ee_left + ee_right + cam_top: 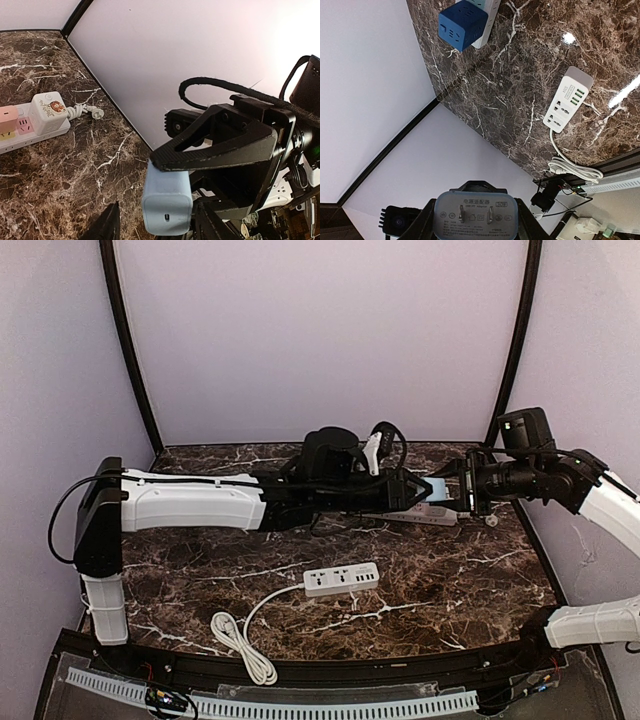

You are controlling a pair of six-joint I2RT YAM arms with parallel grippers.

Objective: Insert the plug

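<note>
A light blue plug (438, 487) hangs in the air between my two grippers above the back right of the table. My right gripper (455, 490) is shut on it. In the right wrist view the plug (474, 216) sits between the fingers with its two prongs facing the camera. My left gripper (418, 488) is open. In the left wrist view its fingers straddle the plug (167, 205), the left one apart from it, the right one close beside. The white power strip (342, 579) lies at the front middle, its sockets facing up, and also shows in the right wrist view (567, 100).
A second power strip (425, 512) with several adapters plugged in lies under the grippers; it shows in the left wrist view (35, 120). A blue cube adapter (462, 22) sits on it. The white strip's cable (240, 640) coils at the front left.
</note>
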